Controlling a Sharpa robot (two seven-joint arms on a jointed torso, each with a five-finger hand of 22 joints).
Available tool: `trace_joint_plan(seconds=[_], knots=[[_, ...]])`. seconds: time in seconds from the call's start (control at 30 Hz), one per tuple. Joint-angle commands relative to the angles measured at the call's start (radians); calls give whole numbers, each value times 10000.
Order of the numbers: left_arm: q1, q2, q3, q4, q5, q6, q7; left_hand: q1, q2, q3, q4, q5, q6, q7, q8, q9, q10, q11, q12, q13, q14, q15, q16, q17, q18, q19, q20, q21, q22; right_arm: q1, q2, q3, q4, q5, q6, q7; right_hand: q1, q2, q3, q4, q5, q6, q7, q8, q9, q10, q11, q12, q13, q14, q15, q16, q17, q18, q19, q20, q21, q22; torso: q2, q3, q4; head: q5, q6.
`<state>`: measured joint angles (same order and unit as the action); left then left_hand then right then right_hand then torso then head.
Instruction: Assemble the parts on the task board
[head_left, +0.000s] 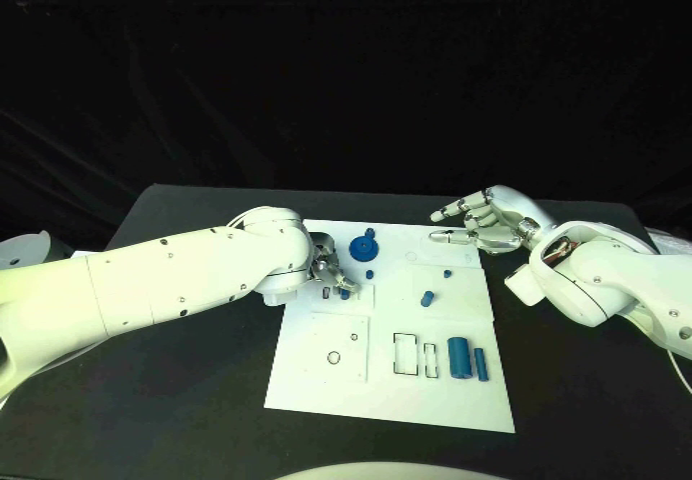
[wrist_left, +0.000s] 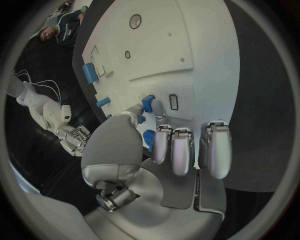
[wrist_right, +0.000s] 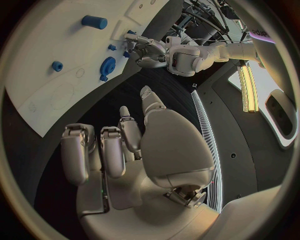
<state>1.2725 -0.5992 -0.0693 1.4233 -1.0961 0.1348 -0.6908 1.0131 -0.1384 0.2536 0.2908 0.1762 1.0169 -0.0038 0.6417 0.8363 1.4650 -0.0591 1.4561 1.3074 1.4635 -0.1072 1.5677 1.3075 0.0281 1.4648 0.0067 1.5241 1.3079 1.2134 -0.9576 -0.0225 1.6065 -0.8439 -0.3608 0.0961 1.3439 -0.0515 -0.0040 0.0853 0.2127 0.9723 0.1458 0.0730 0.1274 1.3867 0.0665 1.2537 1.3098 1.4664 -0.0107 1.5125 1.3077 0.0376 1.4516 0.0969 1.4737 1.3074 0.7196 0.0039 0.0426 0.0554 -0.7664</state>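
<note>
Fingertips of the left silver hand (head_left: 326, 272) press round a small blue part (wrist_left: 147, 103) on the white task board (head_left: 346, 385), though we cannot tell whether it is truly pinched. The white forearm hides the board's left edge. The right silver hand (head_left: 488, 224) hovers empty, index finger and thumb extended, at the board's far right corner. Blue cylinders (head_left: 460, 356) lie near the right edge; bare board stretches nearer us.

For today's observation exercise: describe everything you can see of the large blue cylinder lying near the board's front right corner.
The large blue cylinder looks like smooth, matte plastic. It lies on its side on the white task board, its long axis running front to back. A thinner blue bar lies close on its right; an outlined rectangular slot lies on its left. Neither hand touches it.
</note>
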Motion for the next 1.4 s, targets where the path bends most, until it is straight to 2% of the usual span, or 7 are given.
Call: trace_joint_plan(seconds=[0.03,0.23,0.57,0.83,1.0,1.13,1.4], knots=[[-116,4,-90,19,174,455,-459,-200,44,-327,8,-34,75,-27,-32,18,472,-88,30,1466,1073,-64,31,2633,-106,699,-70,53,1914,-4,3,3,8,-20,132,36,15,69,-58,20,54,71,13,41,16,6,-63,-43,120,788,-26,-68,1544,108,-25,-29,-42,497,6,-4,9,1,1],[-118,-48,-87,40,177,195,-452,-666,306,-1974,15,-1253,121,-43,-29,61,479,-102,20,1465,1073,-76,31,2633,-123,736,-81,91,1992,-4,7,3,-9,-21,133,41,15,69,-58,20,54,71,13,41,16,6,-63,-43,120,788,-26,-68,1544,108,-25,-29,-42,497,3,-7,5,7,-1],[-118,-316,46,275,318,-264,-422,-653,497,-2504,25,-1281,97,-47,-37,86,455,-115,-28,1420,1073,-99,31,2633,-89,667,-111,8,1860,-4,32,3,-52,-20,150,47,15,69,-58,20,54,71,13,41,16,6,-63,-43,120,788,-26,-68,1544,108,-25,-29,-42,497,19,-13,-23,-34,16],[0,-879,592,794,1556,-586,-176,47,548,-2849,28,-1230,-823,313,-677,-226,-229,174,-1026,456,1073,75,31,2633,116,219,16,-557,1002,-5,39,2,-135,3,156,42,13,71,-71,20,51,70,13,39,17,-5,-63,-64,103,781,-26,-85,1518,114,-38,-29,-54,473,4,-3,4,-163,45],[414,-1333,869,1000,1861,56,-292,380,616,-2973,27,-1227,-1312,643,-1326,-783,-871,464,-1947,-458,1073,327,31,2633,175,106,250,-757,747,-8,82,-8,-227,31,173,39,13,71,-71,20,51,70,13,39,17,-5,-63,-64,103,781,-26,-85,1518,114,-38,-29,-54,473,2,4,-30,-176,88],[651,-1338,925,697,1629,744,-390,655,717,-3023,19,-1234,-1541,844,-1653,-1131,-1632,653,-2902,-1374,1073,496,31,2633,285,-148,407,-1111,273,-10,95,-12,-253,40,178,34,13,71,-71,20,51,70,13,39,17,-5,-63,-64,103,781,-26,-85,1518,114,-38,-29,-54,473,-8,12,1,-144,121],[794,-689,902,-477,1215,854,-220,1093,789,-3041,1,-1232,-1418,866,-1725,-1368,-1592,684,-2800,-1365,1073,537,31,2633,251,-48,485,-1017,442,-18,135,-16,-294,44,181,35,10,73,-81,21,51,71,13,39,18,-7,-62,-66,101,778,-26,-94,1505,117,-47,-29,-62,458,8,-24,-7,-69,172]])
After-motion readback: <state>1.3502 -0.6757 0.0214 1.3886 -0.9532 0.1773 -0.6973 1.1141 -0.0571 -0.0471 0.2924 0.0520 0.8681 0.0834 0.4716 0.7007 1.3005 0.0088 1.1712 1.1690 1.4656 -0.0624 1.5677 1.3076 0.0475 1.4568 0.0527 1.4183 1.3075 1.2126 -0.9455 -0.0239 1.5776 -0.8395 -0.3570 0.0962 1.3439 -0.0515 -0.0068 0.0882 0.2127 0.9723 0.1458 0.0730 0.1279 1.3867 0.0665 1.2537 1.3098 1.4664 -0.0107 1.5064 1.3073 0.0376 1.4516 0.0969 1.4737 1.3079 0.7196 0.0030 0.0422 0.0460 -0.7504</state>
